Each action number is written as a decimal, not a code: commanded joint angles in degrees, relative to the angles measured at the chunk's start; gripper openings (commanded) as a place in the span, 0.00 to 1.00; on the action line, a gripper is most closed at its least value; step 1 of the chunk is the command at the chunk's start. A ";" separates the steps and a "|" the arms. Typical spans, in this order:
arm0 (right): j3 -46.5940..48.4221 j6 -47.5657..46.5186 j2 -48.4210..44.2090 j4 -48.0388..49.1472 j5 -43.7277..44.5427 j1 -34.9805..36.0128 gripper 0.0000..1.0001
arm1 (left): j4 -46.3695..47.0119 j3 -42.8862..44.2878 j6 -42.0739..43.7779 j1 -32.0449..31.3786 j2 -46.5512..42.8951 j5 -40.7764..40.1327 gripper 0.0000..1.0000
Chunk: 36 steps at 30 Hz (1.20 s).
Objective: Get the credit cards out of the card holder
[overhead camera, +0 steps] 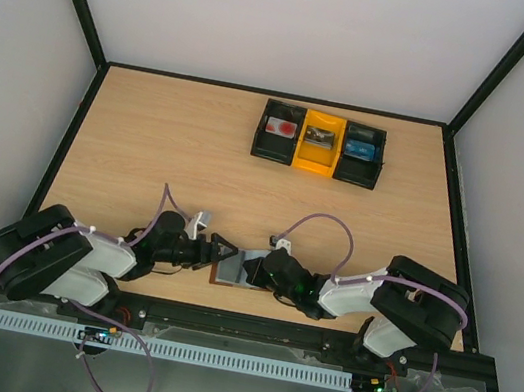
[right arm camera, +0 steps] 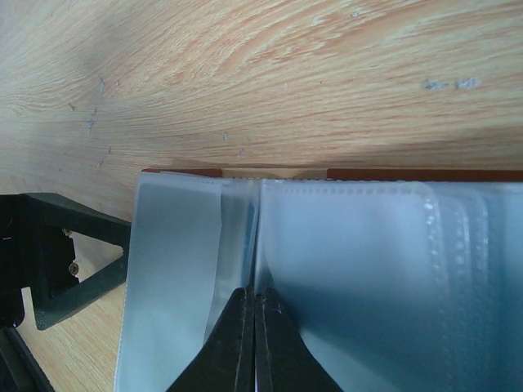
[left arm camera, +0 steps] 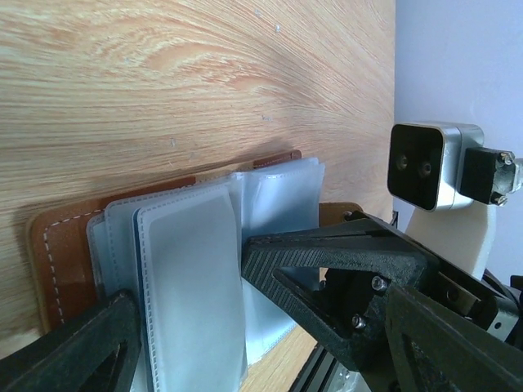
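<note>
Card holder (overhead camera: 232, 270) lies open on bench (overhead camera: 147, 156), lower centre of top view, between both claws. Left claw (overhead camera: 223, 253) spread wide, fingers straddling pale sleeves (left arm camera: 192, 278). Right claw (overhead camera: 255, 270) pressed together, tips at sleeve fold; whether sleeve is pinched, cannot tell. Credit cards (overhead camera: 280, 128) sit in black-and-yellow tray (overhead camera: 314, 168), upper centre of top view, well apart from holder.

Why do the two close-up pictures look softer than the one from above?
Top view: even light, everything sharp, the tray crisp. Left wrist view: the left fingers blur at the bottom edge; the wood grain is clear. Right wrist view: the right fingers are too near to focus, and the sleeves carry a soft sheen.
</note>
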 commanded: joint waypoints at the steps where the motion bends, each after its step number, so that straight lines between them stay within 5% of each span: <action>1: -1.93 -0.08 1.33 -3.84 0.59 0.36 0.02 | 2.54 0.31 -2.56 -1.65 -0.71 3.42 0.82; 23: -1.28 -2.01 -4.69 -4.43 1.20 0.36 0.08 | -7.90 5.56 -1.17 -5.05 -6.26 1.73 0.82; 36: -2.96 -3.58 -12.73 -4.83 -0.22 0.36 0.28 | -7.30 5.50 -0.38 -5.63 -4.19 -0.71 0.40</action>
